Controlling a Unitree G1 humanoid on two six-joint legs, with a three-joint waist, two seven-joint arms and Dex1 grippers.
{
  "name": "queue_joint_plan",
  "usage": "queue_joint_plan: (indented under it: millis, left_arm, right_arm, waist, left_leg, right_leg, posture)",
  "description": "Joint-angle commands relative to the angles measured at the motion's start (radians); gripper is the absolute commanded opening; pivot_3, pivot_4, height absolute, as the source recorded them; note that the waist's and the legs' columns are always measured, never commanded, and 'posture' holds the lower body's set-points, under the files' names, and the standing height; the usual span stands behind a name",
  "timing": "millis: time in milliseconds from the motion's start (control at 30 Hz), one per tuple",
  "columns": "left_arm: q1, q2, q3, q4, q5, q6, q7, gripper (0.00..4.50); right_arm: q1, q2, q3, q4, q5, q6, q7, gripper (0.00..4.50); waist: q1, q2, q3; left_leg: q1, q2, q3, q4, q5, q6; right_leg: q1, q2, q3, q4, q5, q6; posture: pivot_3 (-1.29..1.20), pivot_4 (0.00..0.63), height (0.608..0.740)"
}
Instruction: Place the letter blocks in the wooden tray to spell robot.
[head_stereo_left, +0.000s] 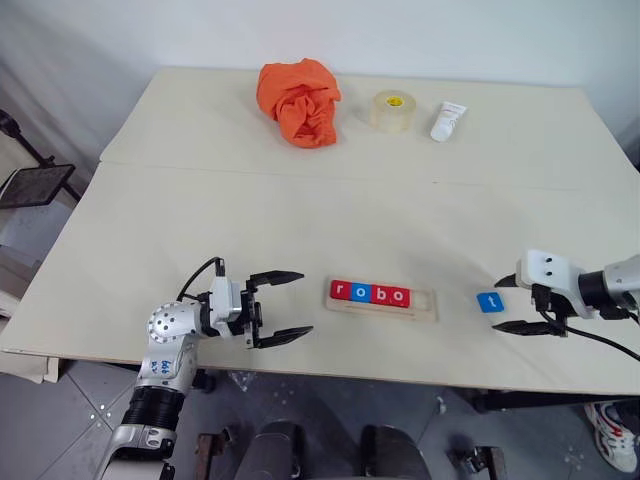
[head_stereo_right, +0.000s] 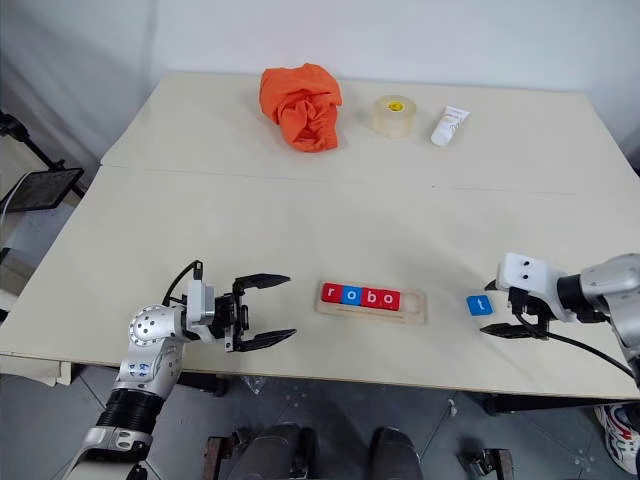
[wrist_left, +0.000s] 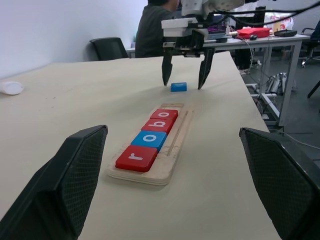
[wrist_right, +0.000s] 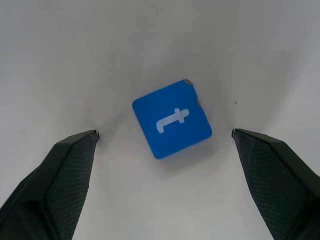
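Your right hand (wrist_right: 162, 137) hangs just above the last small blue square tile with the white letter t (wrist_right: 171, 118), fingers spread wide, one either side of it, nothing gripped. That tile lies flat on the pale table (head_stereo_left: 300, 210), skewed against the line of your fingers, near the right end of the long narrow pale-wood tray (head_stereo_left: 381, 299) but clear of it.

In the tray's groove four tiles (head_stereo_left: 370, 293) already sit touching in a row: red r, blue o, red b, red o. One bare slot is left at the right end, nearest the t.

So you're on the final pick, by my reading. Next you'd need to come down, square the fingers to two opposite edges of that turned tile, close, lift, then carry it to the open slot and set it down the right way up beside the last o. Watch the skew: a pinch on the corners could spin or flick it.

Your left hand (head_stereo_left: 277, 308) hovers by the tray's left end, fingers wide too, carrying nothing.

Far across the table, well apart from the work, lie a crumpled orange cloth (head_stereo_left: 299, 101), a roll of clear tape (head_stereo_left: 391, 110) and a small white tube (head_stereo_left: 447, 121).
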Motion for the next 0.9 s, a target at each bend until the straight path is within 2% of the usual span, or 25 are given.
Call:
queue_joint_plan:
  millis: [33,100,267,333,500,633,733,900]
  left_arm:
    - [0.029,0.016,0.014,-0.06,-0.009,0.001,0.02,4.5]
    - [0.038,0.018,0.014,-0.068,-0.009,0.0,0.024,4.5]
    - [0.042,0.023,0.009,-0.07,-0.012,-0.003,0.032,4.5]
    - [0.04,0.022,0.009,-0.066,-0.012,-0.005,0.032,4.5]
    - [0.029,0.021,0.007,-0.052,-0.012,-0.009,0.026,4.5]
    - [-0.002,0.012,0.002,-0.013,-0.008,-0.017,0.017,4.5]
    - [-0.02,0.003,-0.002,0.012,-0.004,-0.024,0.013,4.5]
    - [-0.038,-0.008,-0.004,0.038,0.0,-0.035,0.01,4.5]
  right_arm:
    - [-0.043,0.024,0.021,0.084,-0.037,-0.062,0.031,4.08]
    - [-0.056,0.036,0.022,0.105,-0.043,-0.07,0.035,3.59]
    - [-0.066,0.051,0.016,0.108,-0.048,-0.076,0.034,1.95]
    - [-0.066,0.046,0.005,0.088,-0.045,-0.064,0.029,1.45]
    - [-0.058,0.022,-0.026,-0.023,-0.024,0.033,0.015,1.46]
    - [-0.066,0.012,-0.044,-0.295,0.035,0.376,-0.006,1.46]
    - [-0.072,0.03,-0.035,-0.439,0.078,0.522,-0.011,1.46]
    - [-0.09,0.057,0.016,-0.515,0.079,0.578,-0.024,1.46]
  waist:
    - [-0.001,0.0,0.0]
    - [0.0,0.0,0.0]
    - [-0.001,-0.001,0.0]
    - [-0.003,-0.001,0.0]
    - [-0.004,-0.001,0.0]
    - [-0.002,0.002,0.001]
    - [0.001,0.002,0.001]
    - [0.005,0.002,0.001]
  left_leg:
    - [0.0,0.0,0.0,0.0,0.0,0.0]
    - [0.0,0.0,0.0,0.0,0.0,0.0]
    - [0.001,0.0,0.0,0.001,0.0,0.0]
    - [0.001,0.001,0.0,0.002,0.0,0.0]
    - [0.001,0.001,0.0,0.002,0.0,0.0]
    - [-0.001,0.001,0.0,0.002,0.0,-0.001]
    - [-0.001,0.001,-0.001,0.001,0.0,-0.001]
    - [-0.001,-0.001,-0.003,0.001,0.0,-0.001]
  right_leg:
    - [0.0,0.0,0.0,0.0,0.0,0.0]
    - [0.001,0.0,0.0,0.0,0.0,0.0]
    - [0.001,0.0,0.0,0.0,0.0,0.0]
    - [0.001,0.0,0.0,0.0,0.0,0.0]
    - [0.001,0.0,0.0,0.0,0.0,0.0]
    - [-0.001,0.0,0.0,0.001,0.0,0.0]
    - [-0.001,0.0,0.0,0.002,0.0,0.0]
    - [-0.001,-0.001,0.0,0.001,0.0,0.0]
  posture:
    - [0.0,0.15,0.74]
    - [0.0,0.15,0.74]
    - [0.0,0.15,0.74]
    - [0.0,0.15,0.74]
    - [0.0,0.15,0.74]
    - [0.0,0.15,0.74]
    - [0.0,0.15,0.74]
    - [0.0,0.15,0.74]
